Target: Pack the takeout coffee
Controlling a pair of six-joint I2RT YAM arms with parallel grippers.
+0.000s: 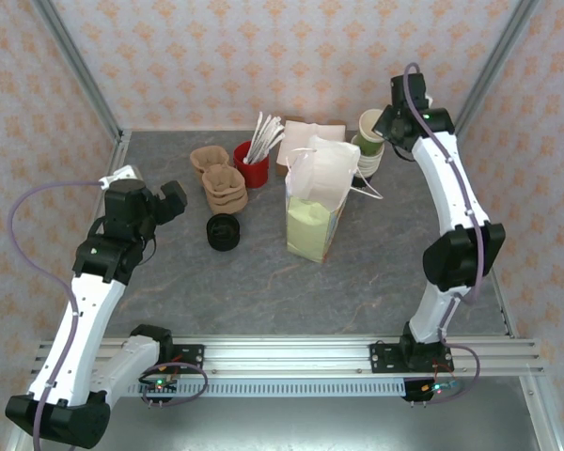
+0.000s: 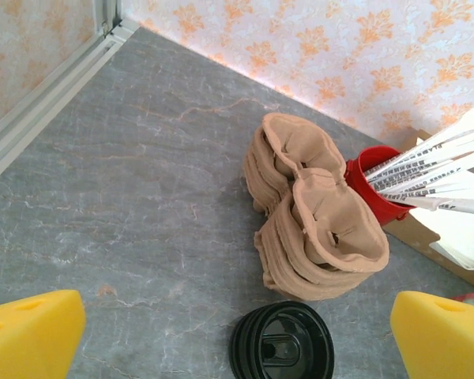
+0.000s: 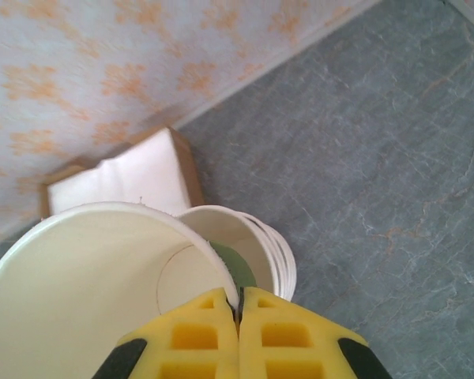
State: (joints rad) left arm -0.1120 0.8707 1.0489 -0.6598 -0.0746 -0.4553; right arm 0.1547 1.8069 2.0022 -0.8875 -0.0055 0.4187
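Reaching to the far right corner of the counter, the right arm stretches long, wrist bent down. Its hand is pinched tight on the rim of an open-topped paper cup with greenish sides, atop the cup stack beyond the paper bag. The left arm sits folded, its hand spread wide near the black lids.
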